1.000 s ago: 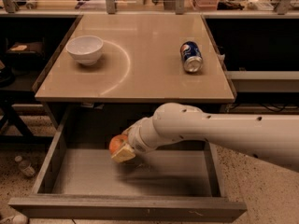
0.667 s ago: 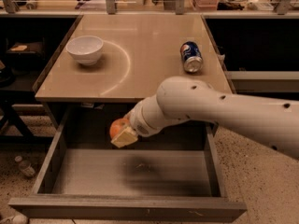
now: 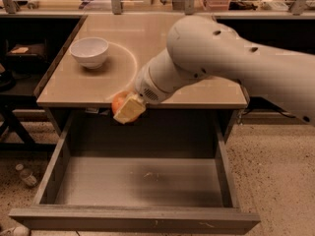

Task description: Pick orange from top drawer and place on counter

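Tan counter [image 3: 162, 43]: the orange [image 3: 118, 102] held at its front edge.
The gripper [image 3: 124, 107] clasps it, the fruit showing at its left side; round, no long axis evident.

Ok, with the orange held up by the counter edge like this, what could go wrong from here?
1. The gripper holds the orange right at the front edge of the counter. It might clip that edge, or, if released too soon, the orange could roll off into the open top drawer below.
2. The white bowl stands on the counter's left side; a placement close to it might knock it.
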`<state>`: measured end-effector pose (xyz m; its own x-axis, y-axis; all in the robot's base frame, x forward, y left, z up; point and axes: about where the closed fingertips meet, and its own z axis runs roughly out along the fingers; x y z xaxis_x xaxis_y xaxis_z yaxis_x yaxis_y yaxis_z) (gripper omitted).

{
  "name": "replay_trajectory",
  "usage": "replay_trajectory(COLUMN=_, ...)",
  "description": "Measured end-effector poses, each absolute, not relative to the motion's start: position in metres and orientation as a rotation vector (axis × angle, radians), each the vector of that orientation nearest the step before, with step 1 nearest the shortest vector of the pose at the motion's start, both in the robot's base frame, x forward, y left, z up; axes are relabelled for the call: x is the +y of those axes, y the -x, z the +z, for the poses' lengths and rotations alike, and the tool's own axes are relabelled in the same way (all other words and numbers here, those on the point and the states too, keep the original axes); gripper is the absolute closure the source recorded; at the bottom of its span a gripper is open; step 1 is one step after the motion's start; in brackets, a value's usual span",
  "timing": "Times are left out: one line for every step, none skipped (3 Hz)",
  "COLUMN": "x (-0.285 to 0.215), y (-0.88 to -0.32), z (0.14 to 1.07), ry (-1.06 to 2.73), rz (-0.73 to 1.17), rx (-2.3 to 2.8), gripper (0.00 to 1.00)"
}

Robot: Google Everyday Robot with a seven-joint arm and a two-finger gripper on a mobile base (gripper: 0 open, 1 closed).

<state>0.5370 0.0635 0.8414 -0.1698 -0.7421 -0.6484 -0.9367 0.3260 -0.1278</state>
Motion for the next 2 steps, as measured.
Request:
replay_trajectory(x=0.06, y=-0.568, z=0.877, ry=1.47, rz=0.357, rx=1.957, gripper=1.0)
replay_trajectory(x=0.059, y=-0.602, z=0.895, ry=1.468, rz=0.326, rx=1.947, gripper=1.0)
